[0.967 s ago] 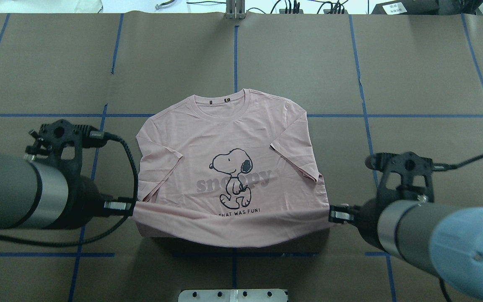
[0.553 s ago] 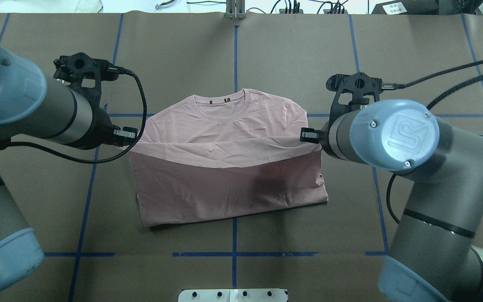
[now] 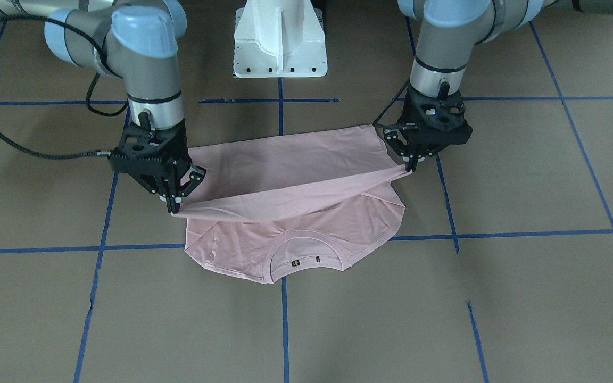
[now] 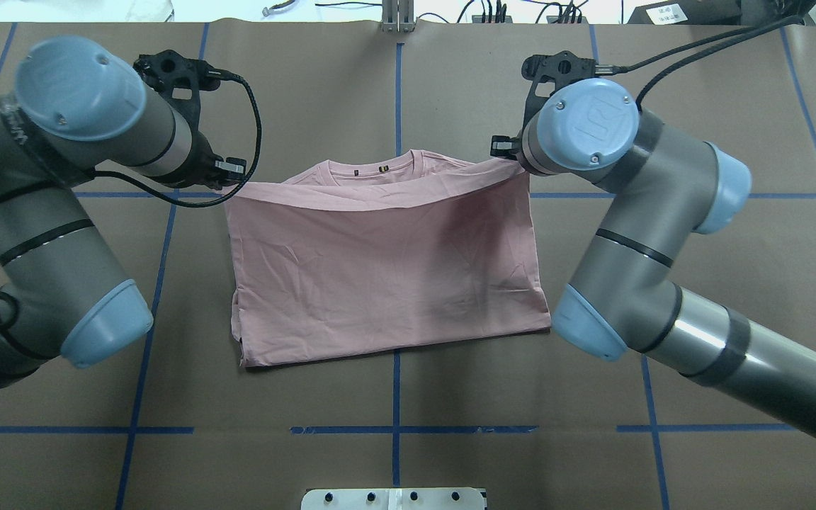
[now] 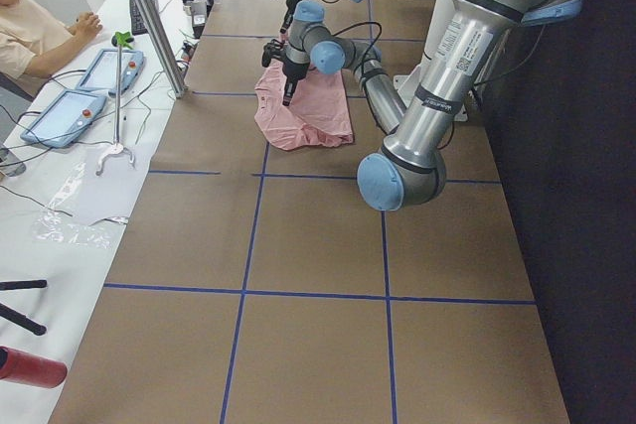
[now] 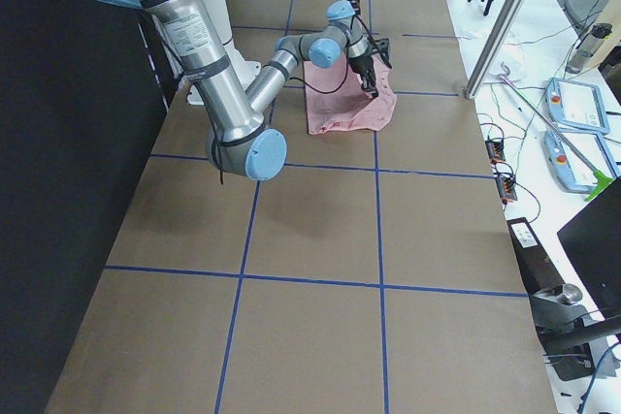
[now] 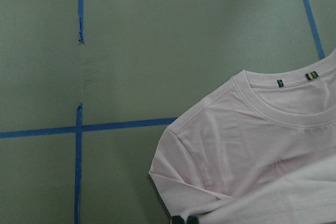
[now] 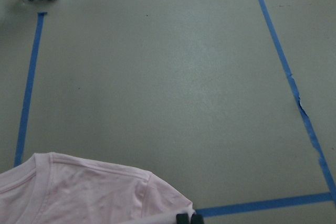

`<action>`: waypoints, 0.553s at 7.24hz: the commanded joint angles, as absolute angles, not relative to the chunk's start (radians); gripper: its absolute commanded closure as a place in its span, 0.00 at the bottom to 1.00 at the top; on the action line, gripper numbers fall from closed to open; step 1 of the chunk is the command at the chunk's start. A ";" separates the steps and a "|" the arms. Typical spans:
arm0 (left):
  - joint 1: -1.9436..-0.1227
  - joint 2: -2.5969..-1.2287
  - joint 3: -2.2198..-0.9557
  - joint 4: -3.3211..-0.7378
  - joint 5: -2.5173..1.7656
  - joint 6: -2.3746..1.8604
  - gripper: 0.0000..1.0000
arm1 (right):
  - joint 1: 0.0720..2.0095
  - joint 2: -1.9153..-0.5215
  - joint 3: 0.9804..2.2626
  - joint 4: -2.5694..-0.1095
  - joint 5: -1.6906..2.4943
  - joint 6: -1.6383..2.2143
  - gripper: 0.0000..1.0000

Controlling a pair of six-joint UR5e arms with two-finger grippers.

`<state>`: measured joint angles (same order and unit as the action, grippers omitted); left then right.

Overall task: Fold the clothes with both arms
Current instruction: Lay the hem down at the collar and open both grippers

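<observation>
L hand & R hand each pinch a T-shirt hem corner, held just short of collar; half-fold nearly done, lay-down & release left.

Illumination was even and diffuse from above, with a cool greenish cast in the left wrist view. Under the raised hem stretched between the left gripper and the right gripper, a soft darker patch lay on the T-shirt, deepest nearer the right gripper. A thin dark shadow edged the T-shirt on the side farthest from both grippers. A glare streak marked the right arm well behind its gripper. Beyond the grippers, the overhead and right wrist views burned out to white along the top edge. The fingertips at the wrist views' bottom edge were dark and blurred.
</observation>
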<state>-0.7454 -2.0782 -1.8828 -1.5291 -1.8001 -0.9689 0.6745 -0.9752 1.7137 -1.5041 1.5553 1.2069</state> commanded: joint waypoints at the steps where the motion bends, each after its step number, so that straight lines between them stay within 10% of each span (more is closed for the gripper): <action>1: -0.749 -2.088 -1.719 -1.679 -1.779 -0.966 1.00 | 0.680 -0.919 1.551 -1.402 1.554 1.201 1.00; 4: -0.741 -2.105 -1.597 -1.782 -1.778 -0.969 1.00 | 0.673 -0.890 1.453 -1.397 1.551 1.197 1.00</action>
<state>-0.7451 -2.0980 -1.6415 -1.7468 -1.7786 -0.9681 0.6760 -0.8979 1.4887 -1.4008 1.5517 1.1986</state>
